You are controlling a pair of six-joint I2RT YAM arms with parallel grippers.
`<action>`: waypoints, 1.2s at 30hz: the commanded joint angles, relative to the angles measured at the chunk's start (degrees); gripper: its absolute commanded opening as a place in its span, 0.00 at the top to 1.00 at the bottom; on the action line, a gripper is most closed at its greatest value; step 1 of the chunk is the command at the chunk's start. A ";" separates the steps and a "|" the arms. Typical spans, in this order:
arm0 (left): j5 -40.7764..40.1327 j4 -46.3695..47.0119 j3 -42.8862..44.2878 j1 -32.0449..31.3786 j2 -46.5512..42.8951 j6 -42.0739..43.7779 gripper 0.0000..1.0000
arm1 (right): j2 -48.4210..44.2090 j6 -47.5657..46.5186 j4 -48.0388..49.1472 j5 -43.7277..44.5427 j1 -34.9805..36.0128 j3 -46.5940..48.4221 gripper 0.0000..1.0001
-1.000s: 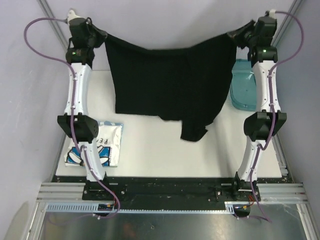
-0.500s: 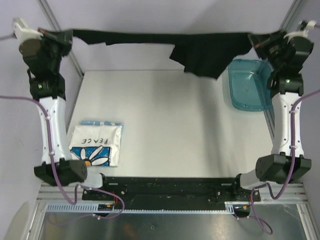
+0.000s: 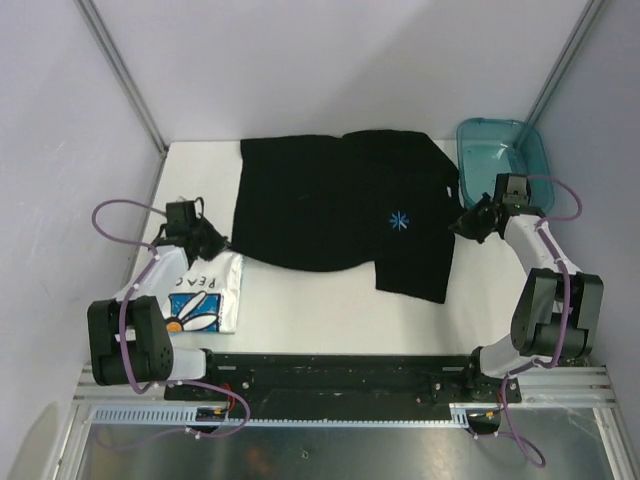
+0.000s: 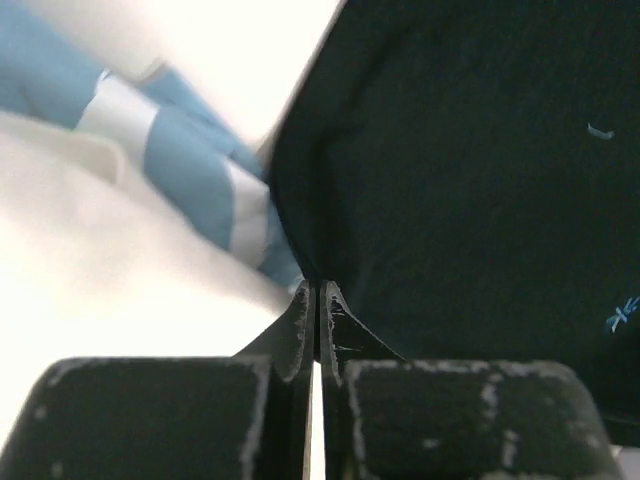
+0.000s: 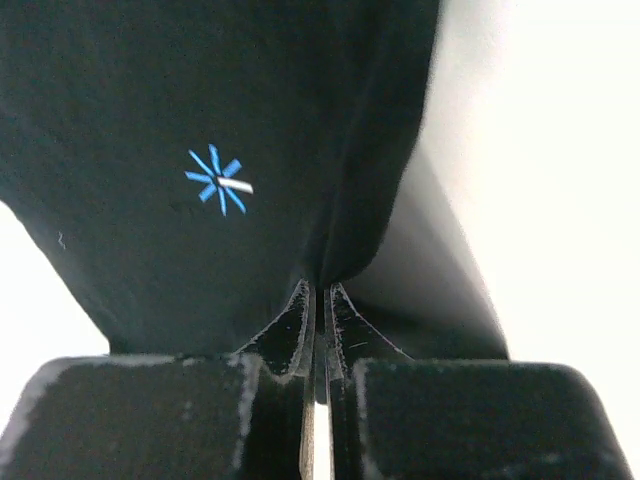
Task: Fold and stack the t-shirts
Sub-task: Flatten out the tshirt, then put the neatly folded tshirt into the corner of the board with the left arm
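Top external: white table (image 3: 320, 300) inside pale walls (image 3: 300, 70), black shirt (image 3: 320, 200) spread centrally, bin (image 3: 495, 150) at two o'clock. Left gripper (image 3: 220, 241) and right gripper (image 3: 460, 224) clamp the shirt's edges.

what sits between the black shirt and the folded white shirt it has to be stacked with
Nothing but the left gripper. The black shirt lies spread on the table, its left edge by the folded white shirt, with only the left gripper, shut on that edge, there. The blue bin stands at the far right.

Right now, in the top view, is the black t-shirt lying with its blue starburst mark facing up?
Yes, the black t-shirt lies spread on the table with its blue starburst mark showing on top.
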 commanded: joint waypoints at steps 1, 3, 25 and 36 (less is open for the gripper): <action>-4.68 1.86 -3.49 0.00 -3.78 4.82 1.00 | 0.53 -4.59 -1.23 5.33 0.61 -3.36 1.00; -5.41 0.99 -4.80 -0.11 -3.89 5.39 1.00 | 0.30 -5.07 -1.73 6.41 0.11 -5.59 1.00; -3.30 -4.16 -3.35 -4.08 -7.00 7.34 1.00 | -7.76 -8.00 -3.28 10.51 -3.55 -16.72 1.00; -2.20 -4.49 0.24 -8.76 -4.58 6.86 1.00 | -7.15 -9.04 -3.22 10.20 -4.36 -15.41 1.00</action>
